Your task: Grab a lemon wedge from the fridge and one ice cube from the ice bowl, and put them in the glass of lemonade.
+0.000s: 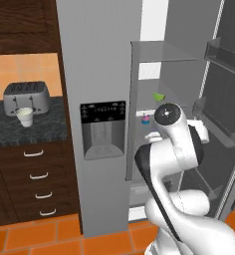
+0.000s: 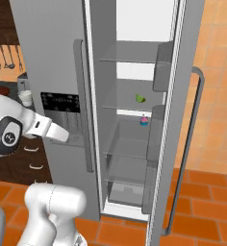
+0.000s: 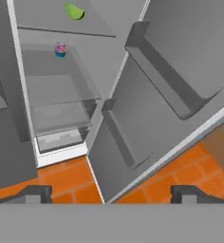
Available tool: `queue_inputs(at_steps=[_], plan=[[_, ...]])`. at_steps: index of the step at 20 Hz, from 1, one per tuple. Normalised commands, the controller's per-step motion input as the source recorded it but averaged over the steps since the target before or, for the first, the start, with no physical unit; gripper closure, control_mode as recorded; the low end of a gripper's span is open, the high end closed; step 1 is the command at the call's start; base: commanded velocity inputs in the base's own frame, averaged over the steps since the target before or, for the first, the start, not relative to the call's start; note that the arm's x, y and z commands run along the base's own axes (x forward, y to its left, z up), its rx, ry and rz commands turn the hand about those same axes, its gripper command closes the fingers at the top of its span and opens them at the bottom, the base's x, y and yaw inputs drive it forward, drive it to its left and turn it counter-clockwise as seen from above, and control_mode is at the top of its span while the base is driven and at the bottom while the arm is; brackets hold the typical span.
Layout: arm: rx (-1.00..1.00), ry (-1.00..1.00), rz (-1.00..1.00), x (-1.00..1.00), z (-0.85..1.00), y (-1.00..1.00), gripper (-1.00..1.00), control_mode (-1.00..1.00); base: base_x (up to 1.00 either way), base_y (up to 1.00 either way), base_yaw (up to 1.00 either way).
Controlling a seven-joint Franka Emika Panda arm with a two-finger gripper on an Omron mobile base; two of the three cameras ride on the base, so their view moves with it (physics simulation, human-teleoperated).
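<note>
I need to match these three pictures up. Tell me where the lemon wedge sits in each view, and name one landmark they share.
Left base view: lemon wedge on a fridge shelf, right of centre.
Right base view: on a middle shelf, right of centre.
Hand view: top edge, left of centre.
Shared landmark: the cupcake, one shelf lower in the fridge.

Orange tile floor [image 1: 35, 234] is running under everything, its grout lines showing at six o'clock in both base views, while an orange-tan tiled wall [image 2: 216, 86] is filling the three o'clock side of the right base view. At nine o'clock in the left base view, dark wood drawers [image 1: 35, 179] with pale handles are sitting beneath a speckled dark counter [image 1: 20, 132], a steel toaster [image 1: 26, 97] is standing at the back against a peach backsplash [image 1: 25, 67], and dark upper cabinets [image 1: 20, 25] are hanging at eleven o'clock. Utensils [image 2: 4, 57] are hanging on the wall at ten o'clock in the right base view.
</note>
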Motion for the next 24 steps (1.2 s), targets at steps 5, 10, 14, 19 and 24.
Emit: queue_inputs(at_steps=[5, 10, 14, 19, 24], plan=[[0.39, -0.06, 0.37, -0.54, -0.35, 0.0, -1.0, -1.0, 0.0, 0.0, 0.0], [0.21, 0.02, 0.16, 0.14, -0.06, 0.0, -1.0, -1.0, 0.0, 0.0, 0.0], [0.0, -0.03, 0.01, -0.01, -0.36, 0.05, -1.0, -1.0, 0.0, 0.0, 0.0], [0.0, -0.01, 0.0, -0.1, -0.33, 0.0, -1.0, -1.0, 0.0, 0.0, 0.0], [0.0, 0.0, 0.0, -0.03, -0.05, 0.0, -1.0, -1.0, 0.0, 0.0, 0.0]])
